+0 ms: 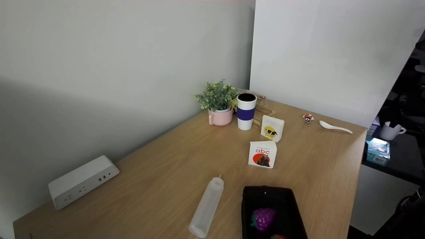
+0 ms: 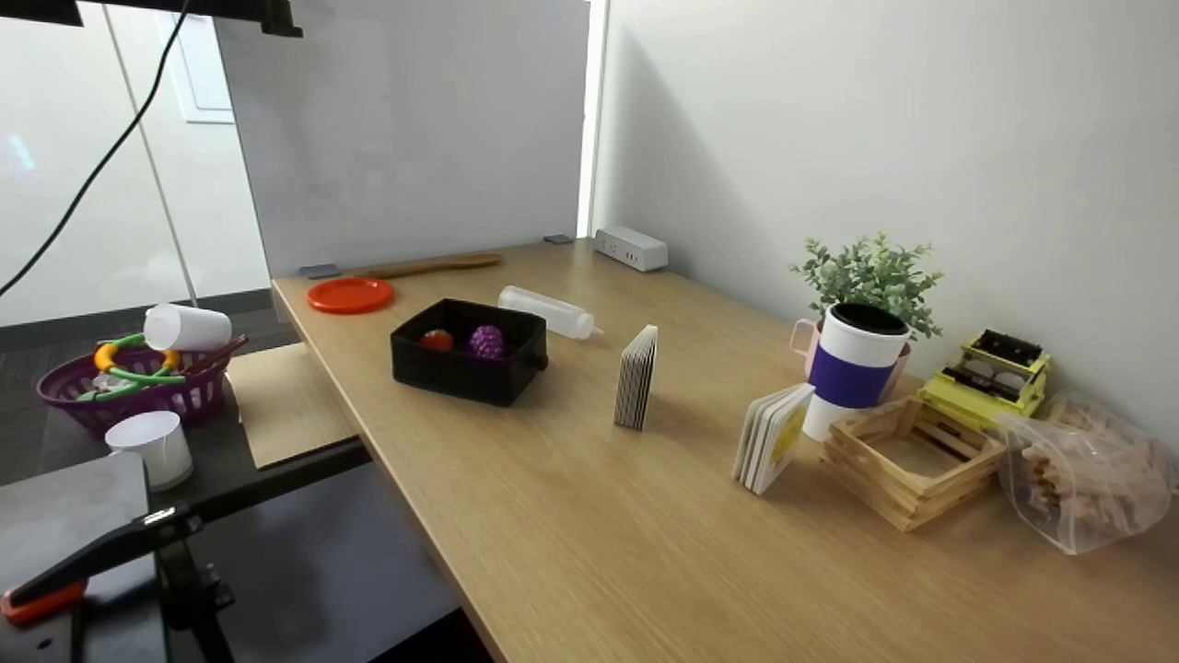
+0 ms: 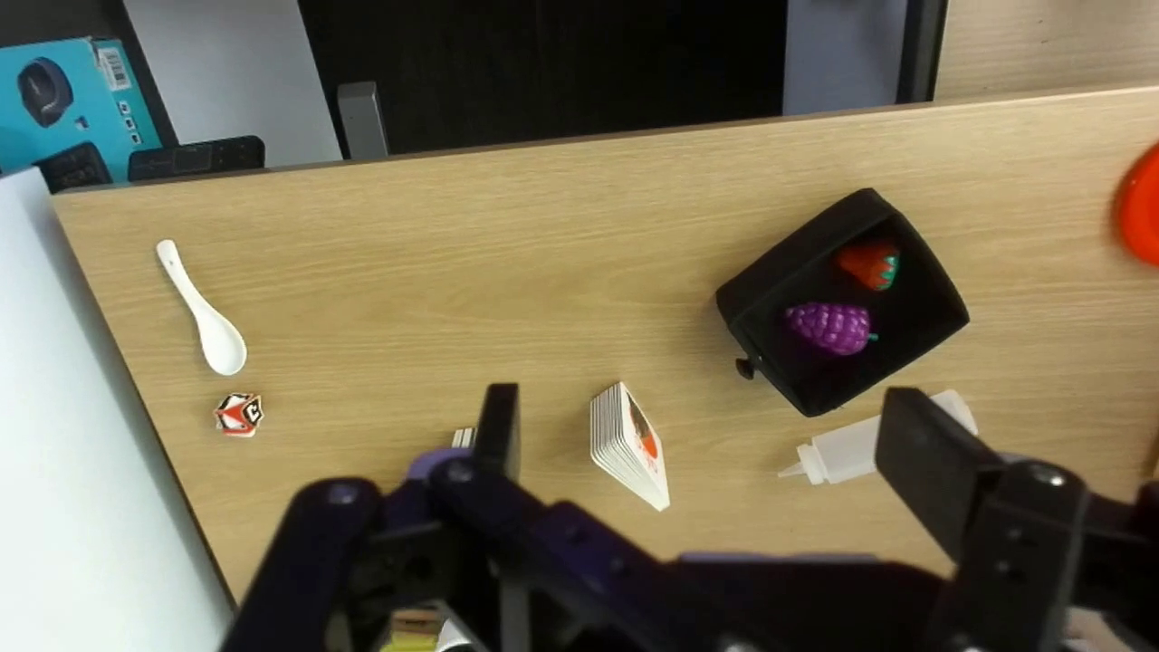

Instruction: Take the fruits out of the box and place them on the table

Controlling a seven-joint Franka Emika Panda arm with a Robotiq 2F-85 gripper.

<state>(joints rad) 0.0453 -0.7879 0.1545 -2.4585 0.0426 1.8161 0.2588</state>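
Note:
The black box stands on the wood-grain table, and it also shows in both exterior views. Inside lie a purple grape bunch and a red fruit with green leaves. Both fruits also show in both exterior views: the grapes and the red fruit. No separate green roundish fruit is in view. My gripper is open and empty in the wrist view, with fingers wide apart above the table. The gripper is not in either exterior view.
A squeeze bottle lies beside the box. A small abc book stands near it. A second book, a cup, a plant, a wooden crate, a spoon and a red plate are on the table.

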